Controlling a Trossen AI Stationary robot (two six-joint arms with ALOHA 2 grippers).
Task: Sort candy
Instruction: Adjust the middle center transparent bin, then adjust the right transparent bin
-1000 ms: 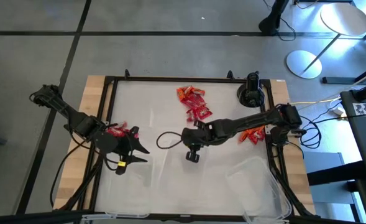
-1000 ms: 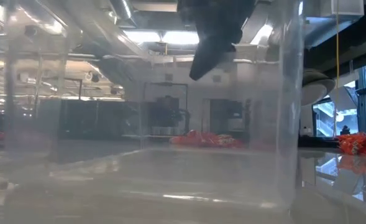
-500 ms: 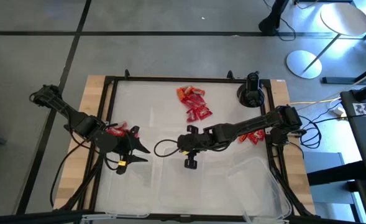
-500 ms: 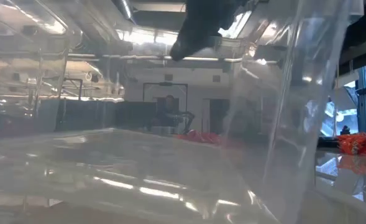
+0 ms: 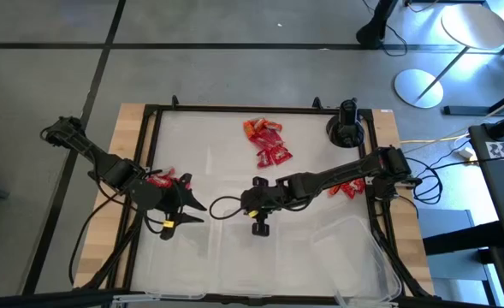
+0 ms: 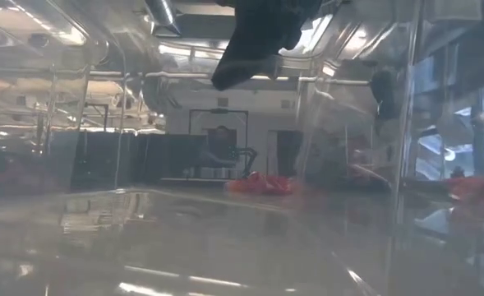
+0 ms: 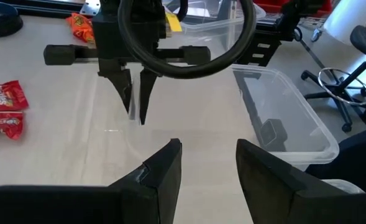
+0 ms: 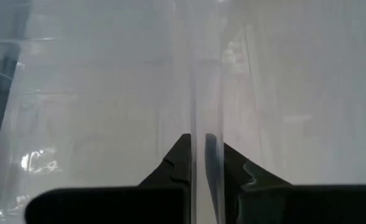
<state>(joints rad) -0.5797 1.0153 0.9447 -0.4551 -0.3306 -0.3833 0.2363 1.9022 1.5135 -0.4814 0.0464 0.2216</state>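
White tabletop inside a black frame, grey floor around it, lit room visible beyond in the low view. Right gripper [image 5: 253,208] is near table centre, fingers pinched onto the thin wall of a clear bin [image 8: 192,93]; right wrist view shows the wall edge running straight between the two nearly closed fingers. Left gripper [image 5: 192,209] waits at about 9 o'clock of centre, fingers apart, nothing between them, facing the right gripper. Main candy pile [image 5: 266,142] lies at 12 o'clock from the right gripper, well apart from it. A second candy cluster [image 5: 347,186] sits near the right edge at 3 o'clock; a few red packets [image 5: 159,180] lie just beside the left arm. Judgement: right arm is busy with the bin; the central pile is nearer it than the left gripper.
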